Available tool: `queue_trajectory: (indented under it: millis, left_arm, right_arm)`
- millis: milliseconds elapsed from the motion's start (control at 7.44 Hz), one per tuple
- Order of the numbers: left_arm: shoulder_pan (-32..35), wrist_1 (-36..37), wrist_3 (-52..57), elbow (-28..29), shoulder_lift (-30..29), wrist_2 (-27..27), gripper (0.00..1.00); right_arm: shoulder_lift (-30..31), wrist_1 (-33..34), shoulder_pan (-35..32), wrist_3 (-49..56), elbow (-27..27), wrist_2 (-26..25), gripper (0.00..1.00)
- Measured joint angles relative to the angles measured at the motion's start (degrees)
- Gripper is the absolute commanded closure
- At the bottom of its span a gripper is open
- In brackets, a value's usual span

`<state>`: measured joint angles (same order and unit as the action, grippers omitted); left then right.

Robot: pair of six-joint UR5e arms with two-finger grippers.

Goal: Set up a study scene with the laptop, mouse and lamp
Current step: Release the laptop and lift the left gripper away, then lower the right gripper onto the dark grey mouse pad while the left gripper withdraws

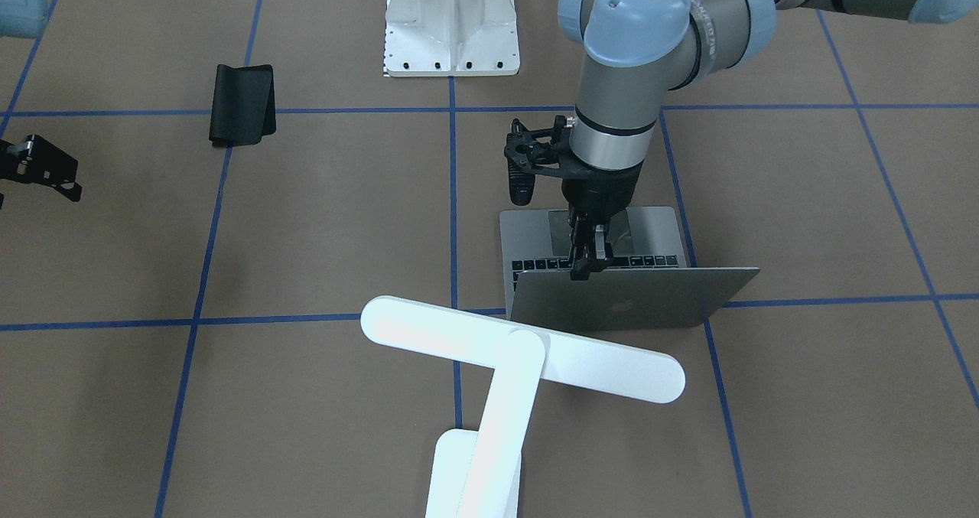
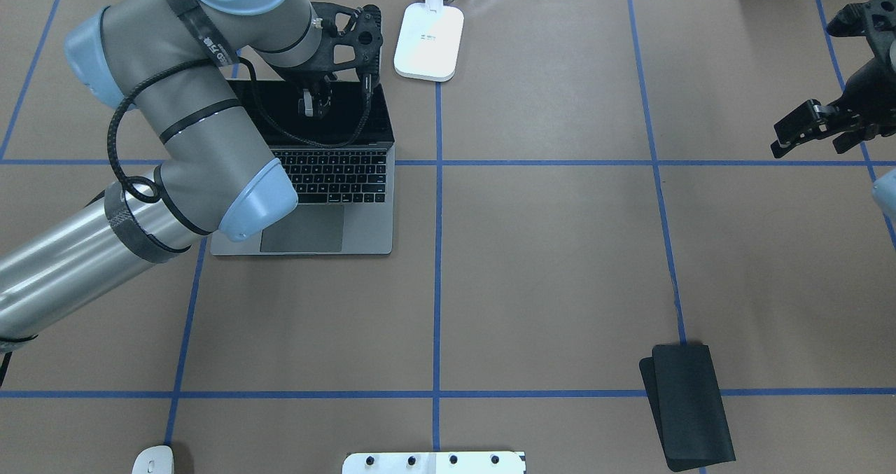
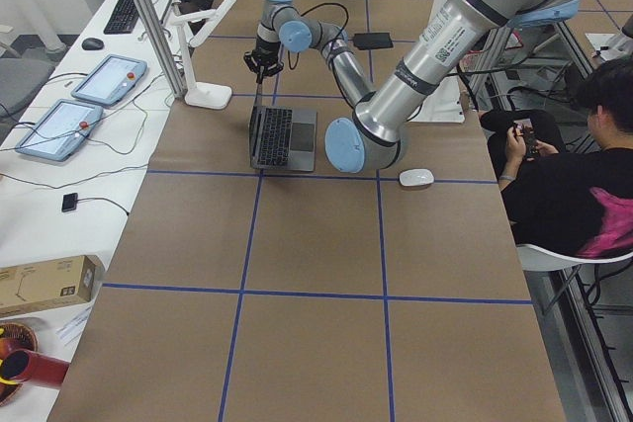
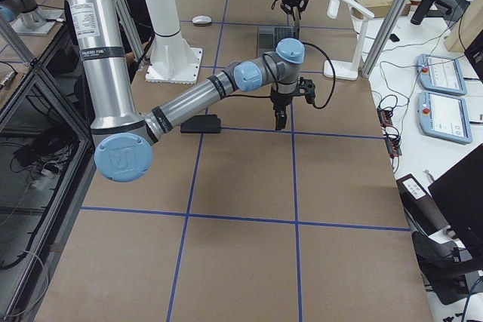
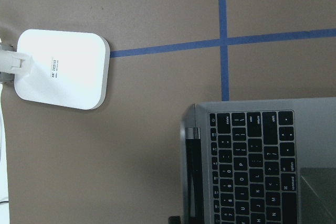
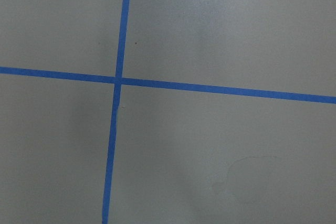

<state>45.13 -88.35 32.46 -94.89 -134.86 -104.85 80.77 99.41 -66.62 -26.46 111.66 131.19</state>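
Table (image 2: 560, 264): the scene is only part built.

Laptop (image 2: 364, 229): on the robot's left side, open, with the screen roughly upright and the keyboard facing the robot. My read is that the step in hand is setting the lid angle.

Lamp (image 1: 520, 353): on the far side of the laptop. Its base is just off the lid's far corner and its bar head sits close behind the lid. That's your clearance limit.

Black pad (image 2: 689, 404): lies on the right side, well away from the work. Ignore it.

Mouse (image 2: 152, 460): at the robot's edge of the table, well apart from the laptop and not yet placed.

Left gripper (image 1: 589, 265): at the lid's top edge with the jaws drawn narrow. It looks like a pinch on the lid.

Right gripper (image 2: 812, 129): hovers over bare table on the far right with nothing near it. I can't tell how its jaws stand.

- Move the lid on an arc about the hinge, not in a straight pull, or the base will lift or skate.
- Go slowly and stop short of the lamp head.
- Let go upward, clear of the screen.
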Motion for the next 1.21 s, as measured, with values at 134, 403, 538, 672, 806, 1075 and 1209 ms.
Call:
queue_trajectory:
  millis: [134,403,538,672,806,1075,1209]
  left_arm:
    - [0.03,0.14,-0.02,-1.0,0.14,-0.04,0.07]
    - [0.1,0.53,-0.03,-2.57,0.5,-0.21,0.03]
    - [0.08,0.5,-0.13,-3.5,1.4,-0.29,0.0]
    - [-0.05,0.52,-0.54,-5.48,3.61,-0.57,0.0]
    - [-0.13,1.05,-1.49,-8.4,6.7,-2.76,0.0]
    - [0.25,3.03,-10.55,-17.87,16.86,-12.29,0.0]
    - [0.24,3.34,-22.22,-24.41,24.44,-15.58,0.0]
  right_arm:
    - [0.0,0.0,0.0,0.0,-0.02,0.0,0.0]
    - [0.0,0.0,0.0,-0.04,-0.03,0.03,0.0]
    - [-0.23,-0.02,0.01,-0.09,-0.04,0.04,0.0]
    - [-0.79,-0.04,-0.06,-0.1,0.05,-0.03,0.0]
    - [-1.19,-0.02,-0.28,-0.15,0.37,-0.1,0.0]
    - [-0.72,0.0,-0.26,-0.65,2.14,0.89,0.0]
    - [-0.58,0.0,1.06,-1.45,3.34,2.5,0.0]
